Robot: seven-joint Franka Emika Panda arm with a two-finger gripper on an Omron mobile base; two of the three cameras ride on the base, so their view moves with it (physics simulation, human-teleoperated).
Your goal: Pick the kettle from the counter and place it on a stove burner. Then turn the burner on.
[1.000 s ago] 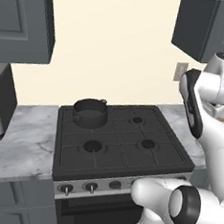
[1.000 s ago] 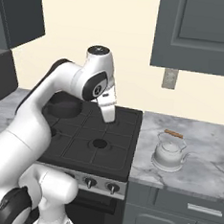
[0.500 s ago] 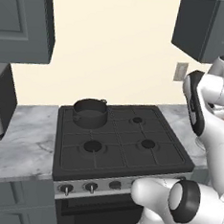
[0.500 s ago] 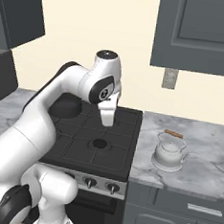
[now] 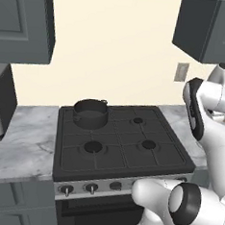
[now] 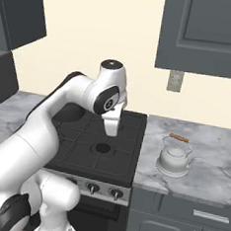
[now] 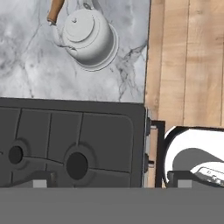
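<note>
Pincer (image 6: 111,131) is hanging over the right half of the stove top (image 6: 114,158), fingers pointing down, spread wide and holding nothing.

Change over the last second: in the right base view the arm's upper joint and wrist are swinging from the stove's middle toward its right edge, pincer drifting right with them. In the left base view the forearm is also sliding slightly right. Base cameras are not shifting, so this is arm motion only.

Kettle (image 6: 173,158) is sitting upright on the marble worktop (image 6: 217,166), to the right of the pincer and lower, well apart from it and untouched. In the hand view the kettle (image 7: 89,39) is showing from above near the top of frame, brown handle (image 7: 55,12) arching off to one side, with the stove's right edge and two burners (image 7: 77,165) below it.

Dark pot (image 5: 90,113) is occupying the back-left burner, far side of the stove from the pincer.

My read: the arm is in the approach phase toward the kettle, nothing picked yet. Next it needs to keep going right past the stove edge, centre over the handle, then descend. Front-right burner (image 6: 103,147), just below the pincer now, looks the nearest free spot for placement.
</note>
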